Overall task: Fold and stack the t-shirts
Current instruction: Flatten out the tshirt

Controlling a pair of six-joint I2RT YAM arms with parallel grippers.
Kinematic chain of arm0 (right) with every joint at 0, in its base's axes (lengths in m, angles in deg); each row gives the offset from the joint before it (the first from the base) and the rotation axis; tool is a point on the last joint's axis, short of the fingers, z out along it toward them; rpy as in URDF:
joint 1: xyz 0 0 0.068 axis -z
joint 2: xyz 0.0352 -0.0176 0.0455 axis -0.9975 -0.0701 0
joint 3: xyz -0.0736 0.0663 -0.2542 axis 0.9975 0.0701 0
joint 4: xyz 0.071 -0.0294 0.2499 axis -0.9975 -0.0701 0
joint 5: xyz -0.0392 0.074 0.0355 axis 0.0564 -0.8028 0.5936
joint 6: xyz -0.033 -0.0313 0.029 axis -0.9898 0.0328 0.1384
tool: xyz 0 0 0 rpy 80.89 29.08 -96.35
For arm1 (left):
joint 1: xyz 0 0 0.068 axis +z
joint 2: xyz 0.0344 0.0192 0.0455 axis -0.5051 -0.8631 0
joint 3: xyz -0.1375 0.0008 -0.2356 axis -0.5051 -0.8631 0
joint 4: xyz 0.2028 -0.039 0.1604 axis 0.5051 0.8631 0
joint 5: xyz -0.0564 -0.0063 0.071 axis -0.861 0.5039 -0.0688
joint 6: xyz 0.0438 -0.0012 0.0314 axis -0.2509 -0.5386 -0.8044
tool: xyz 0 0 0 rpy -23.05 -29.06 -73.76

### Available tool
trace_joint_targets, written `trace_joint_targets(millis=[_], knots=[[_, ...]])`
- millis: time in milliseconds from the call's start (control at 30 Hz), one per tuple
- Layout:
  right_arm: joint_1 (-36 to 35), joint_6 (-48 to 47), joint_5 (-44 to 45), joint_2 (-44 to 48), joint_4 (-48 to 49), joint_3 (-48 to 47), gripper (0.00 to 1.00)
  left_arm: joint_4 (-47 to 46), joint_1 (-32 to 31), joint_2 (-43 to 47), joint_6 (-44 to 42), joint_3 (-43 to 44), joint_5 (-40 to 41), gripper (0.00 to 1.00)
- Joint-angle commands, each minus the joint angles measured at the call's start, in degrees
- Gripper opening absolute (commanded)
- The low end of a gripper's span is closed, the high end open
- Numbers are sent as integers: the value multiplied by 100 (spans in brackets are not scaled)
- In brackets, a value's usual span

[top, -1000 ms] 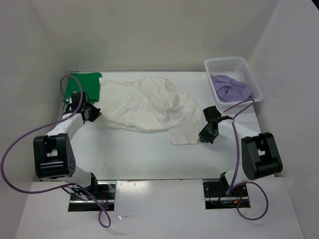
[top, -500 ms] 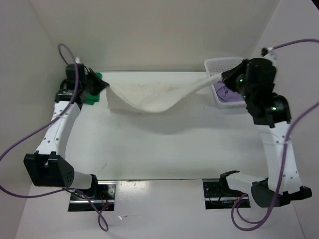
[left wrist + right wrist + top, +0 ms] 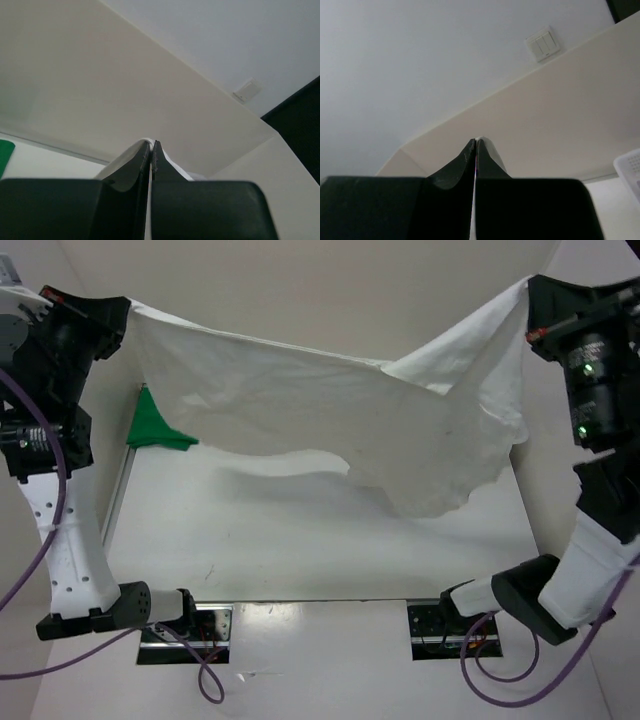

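The white t-shirt (image 3: 330,415) hangs spread in the air across the top view, high above the table. My left gripper (image 3: 125,308) is shut on its left corner at the upper left. My right gripper (image 3: 527,290) is shut on its right corner at the upper right. In the left wrist view the closed jaws of the left gripper (image 3: 151,144) pinch a thin white cloth edge (image 3: 131,149). The right wrist view shows the right gripper (image 3: 475,142) shut, with white cloth (image 3: 490,147) along its jaws. The green t-shirt (image 3: 155,425) lies at the table's back left, partly behind the white one. The purple t-shirt is hidden.
The white table (image 3: 300,540) lies below the hanging shirt, walled in white on three sides. A corner of the white mesh basket (image 3: 630,167) shows at the right edge of the right wrist view; in the top view it is hidden behind the cloth.
Both arms have risen high and apart, lifting the white t-shirt off the table and spreading it wide in the air. It now covers the basket from view.
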Motion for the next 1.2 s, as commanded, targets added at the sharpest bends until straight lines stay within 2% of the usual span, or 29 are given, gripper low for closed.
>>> trace_joint_targets(millis=[0,67,100,200,233,300,400,533,600,733,833,933,1000,1100,1133,1167], knots=[[125,-490,237,-976,780,351,0,-191,72,-594,218,-512,-210,0],[320,-656,-25,-1408,728,-96,0,-315,72,-647,219,-890,-106,0],[320,-762,-26,-1576,780,-97,0,-481,72,-648,219,-1361,-105,0],[433,-957,-132,-2278,1062,-149,0,-658,72,-822,158,-1840,71,0],[513,-957,-332,-2750,1001,-280,0,-711,72,-893,157,-1997,71,0],[776,-711,-947,-3122,1079,-430,0,-790,72,-1208,104,-1999,71,0],[1005,-334,-1440,-3694,1133,-859,0,-790,72,-1709,104,-1570,19,0],[1268,158,-1775,-3757,1650,-1098,0,-852,72,-2124,254,-797,-114,0],[1322,518,-2029,-3635,2045,-1239,0,-957,133,-2195,385,-280,-288,0],[1322,652,-2030,-3116,2679,-1187,0,-957,590,-2309,587,582,-702,0],[1322,652,-2030,-2730,2803,-1125,0,-1018,749,-2309,640,796,-833,0],[1322,582,-2153,-2439,2496,-906,0,-1080,802,-2204,693,735,-886,0],[1322,494,-2215,-2202,2057,-547,0,-1229,802,-2116,693,279,-939,0],[1322,344,-2338,-1588,1783,681,0,-1510,802,-1739,640,-537,-940,0],[1322,266,-2338,-1342,1783,1747,0,-1511,802,-1511,579,-1158,-940,0],[1322,187,-2338,-1053,1913,2375,0,-1563,802,-1413,579,-1442,-940,0]])
